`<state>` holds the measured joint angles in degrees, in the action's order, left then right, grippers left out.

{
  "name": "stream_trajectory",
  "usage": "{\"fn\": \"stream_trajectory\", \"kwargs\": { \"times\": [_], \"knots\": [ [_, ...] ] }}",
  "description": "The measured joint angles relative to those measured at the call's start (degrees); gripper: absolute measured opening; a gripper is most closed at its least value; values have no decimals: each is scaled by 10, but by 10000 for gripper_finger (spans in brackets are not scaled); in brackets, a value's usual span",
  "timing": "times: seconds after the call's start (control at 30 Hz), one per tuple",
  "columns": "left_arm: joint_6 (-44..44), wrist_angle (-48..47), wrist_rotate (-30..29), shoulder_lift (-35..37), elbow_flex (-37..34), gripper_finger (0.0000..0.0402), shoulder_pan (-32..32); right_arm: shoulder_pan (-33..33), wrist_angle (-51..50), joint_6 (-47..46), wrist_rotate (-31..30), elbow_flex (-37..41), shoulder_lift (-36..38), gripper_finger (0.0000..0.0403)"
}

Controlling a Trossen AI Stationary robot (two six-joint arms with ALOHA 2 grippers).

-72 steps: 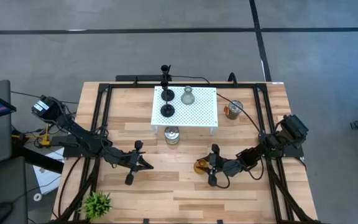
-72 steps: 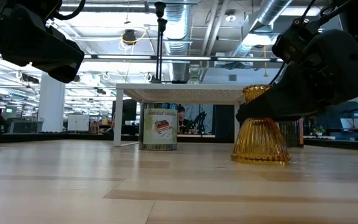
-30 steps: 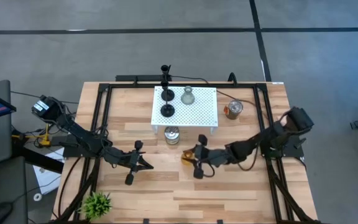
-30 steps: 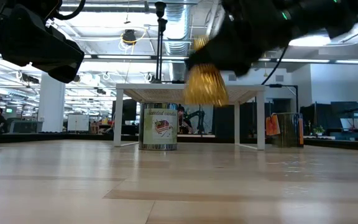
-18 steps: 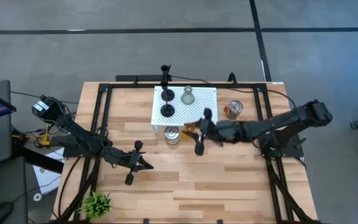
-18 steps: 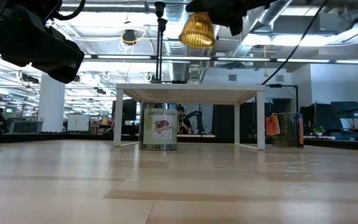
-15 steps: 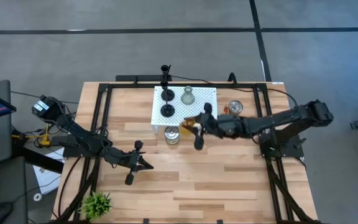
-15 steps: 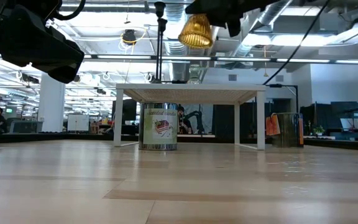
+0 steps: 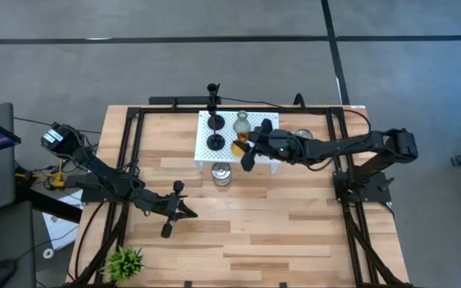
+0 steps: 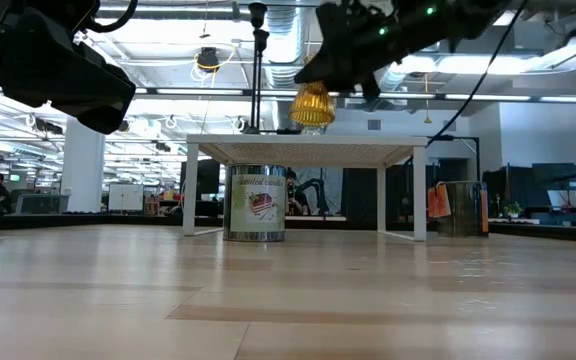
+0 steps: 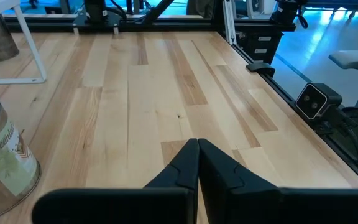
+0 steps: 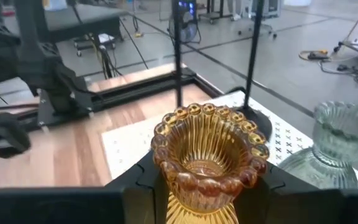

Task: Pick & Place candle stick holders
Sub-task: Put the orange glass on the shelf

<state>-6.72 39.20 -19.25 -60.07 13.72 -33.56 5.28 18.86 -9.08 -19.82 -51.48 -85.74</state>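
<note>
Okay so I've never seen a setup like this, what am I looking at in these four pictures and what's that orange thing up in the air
These are two robot arms at a wooden table. One picture looks straight down from above, one looks level across the tabletop, and two come from cameras on the arms' wrists. The orange thing is an amber glass candle holder. The right hand grips it above a small white stand. On that stand are two black candlesticks and a pale green glass holder. One tin can sits in front of the stand, another to its right. The left hand waits shut, low over the table's near left side.
</note>
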Motion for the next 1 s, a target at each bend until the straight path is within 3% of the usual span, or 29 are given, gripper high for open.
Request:
{"fn": "stream_trajectory", "kwargs": {
  "times": [1.0],
  "knots": [
    [0,-2,0,0,0,8,0,43,-67,-30,6,0,-9,121]
  ]
}}
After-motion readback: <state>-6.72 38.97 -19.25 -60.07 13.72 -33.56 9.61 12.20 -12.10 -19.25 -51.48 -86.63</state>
